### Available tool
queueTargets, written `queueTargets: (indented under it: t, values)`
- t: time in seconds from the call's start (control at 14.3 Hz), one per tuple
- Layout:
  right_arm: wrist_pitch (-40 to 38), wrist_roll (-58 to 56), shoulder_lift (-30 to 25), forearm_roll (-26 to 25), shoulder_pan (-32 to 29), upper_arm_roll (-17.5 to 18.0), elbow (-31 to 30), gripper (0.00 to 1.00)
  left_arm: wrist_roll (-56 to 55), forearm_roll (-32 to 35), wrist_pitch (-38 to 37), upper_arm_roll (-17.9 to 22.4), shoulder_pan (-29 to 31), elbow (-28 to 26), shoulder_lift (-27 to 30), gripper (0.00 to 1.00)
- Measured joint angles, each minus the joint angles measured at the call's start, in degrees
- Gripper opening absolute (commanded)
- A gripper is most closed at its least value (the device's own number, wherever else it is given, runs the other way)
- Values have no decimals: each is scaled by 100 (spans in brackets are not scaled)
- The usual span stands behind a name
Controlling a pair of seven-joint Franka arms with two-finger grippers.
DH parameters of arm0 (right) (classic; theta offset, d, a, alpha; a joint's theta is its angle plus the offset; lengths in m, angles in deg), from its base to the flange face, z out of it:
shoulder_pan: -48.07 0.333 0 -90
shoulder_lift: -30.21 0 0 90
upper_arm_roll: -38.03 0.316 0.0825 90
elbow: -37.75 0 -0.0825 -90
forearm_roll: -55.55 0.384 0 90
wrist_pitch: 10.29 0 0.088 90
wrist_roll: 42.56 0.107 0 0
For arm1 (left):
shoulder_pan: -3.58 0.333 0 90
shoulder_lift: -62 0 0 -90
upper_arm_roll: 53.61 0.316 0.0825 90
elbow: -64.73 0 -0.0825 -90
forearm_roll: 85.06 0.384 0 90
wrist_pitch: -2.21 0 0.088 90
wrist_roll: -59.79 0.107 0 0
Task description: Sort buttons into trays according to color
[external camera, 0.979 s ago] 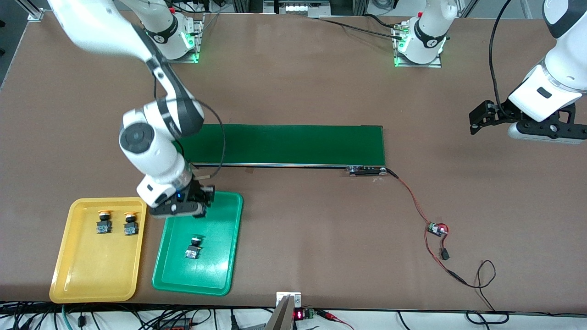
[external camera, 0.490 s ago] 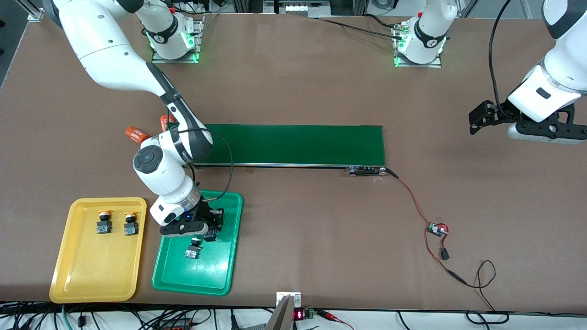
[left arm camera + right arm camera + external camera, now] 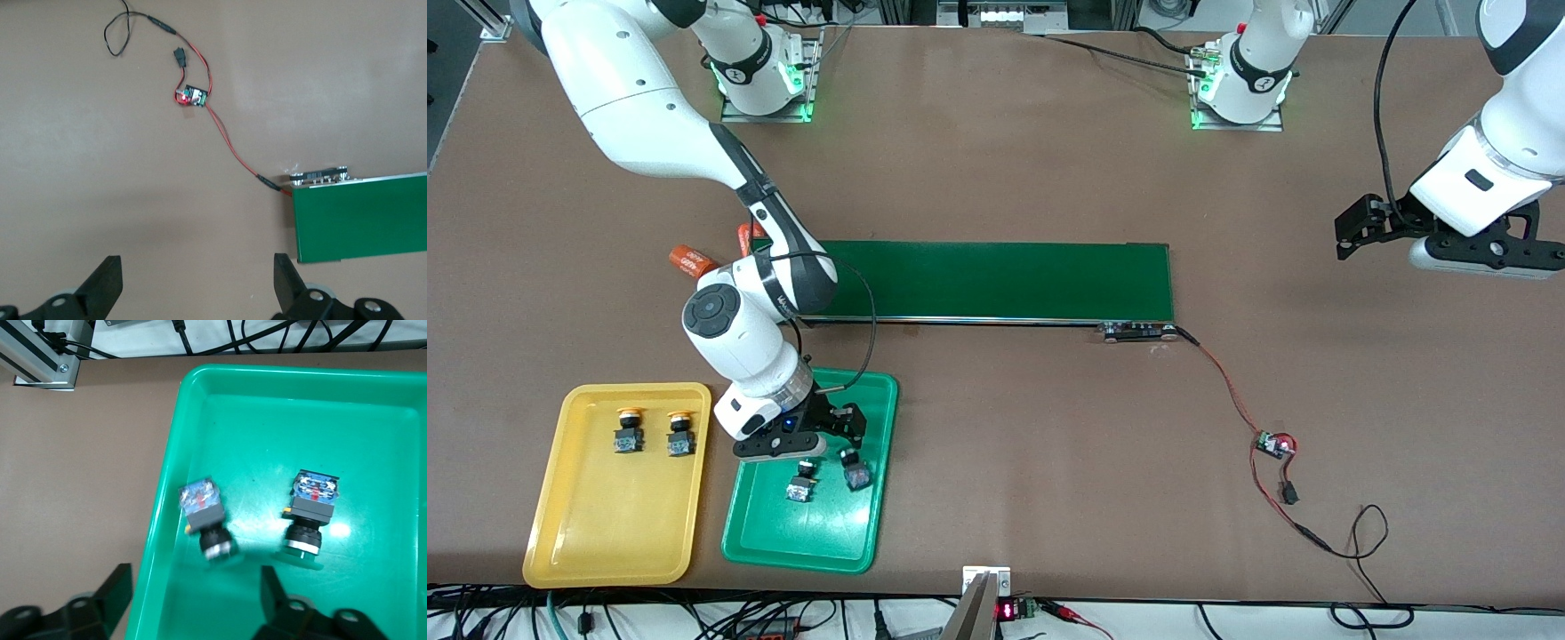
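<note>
The right gripper [image 3: 838, 433] hangs low over the green tray [image 3: 769, 533], above the tray's end farthest from the front camera, with its fingers [image 3: 275, 597] spread apart and nothing between them. Two green buttons lie in that tray just below the gripper: one green button [image 3: 801, 481] near the tray's middle, and a second green button [image 3: 855, 472] beside it toward the tray's long edge on the left arm's side. In the right wrist view both lie on their sides, the second green button [image 3: 206, 517] close to the tray's wall [image 3: 157, 520] and the first green button [image 3: 309, 510] farther in. The yellow tray [image 3: 569, 533] sits beside the green one at the corner of the table nearest the front camera on the right arm's end, and holds two yellow buttons [image 3: 630, 430] [image 3: 681, 434] side by side in its half farthest from the camera. The conveyor belt [image 3: 996, 280] runs across the middle of the table. The left gripper [image 3: 1352, 233] waits in the air over bare table near the edge at the left arm's end, its fingers [image 3: 103, 287] wide apart and empty.
</note>
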Motion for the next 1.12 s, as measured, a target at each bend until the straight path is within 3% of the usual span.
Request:
queueTargets:
  t: [0.21, 0.35, 0.77, 1.12]
  values:
    - [-9, -20, -124, 0, 3, -12, -106, 100, -4, 0, -181, 17, 13, 61, 52, 100]
    - [-248, -20, -518, 0, -14, -47, -417, 100, -4, 0, -213, 27, 39, 68, 59, 100]
    - [-3027, -140, -2431, 308, -359, -102, -804, 100, -4, 0, -227, -12, -4, 76, 62, 100]
    - [-4103, -663, -3639, 528, -907, -122, -1248, 100, -4, 0, -231, -19, -6, 77, 62, 100]
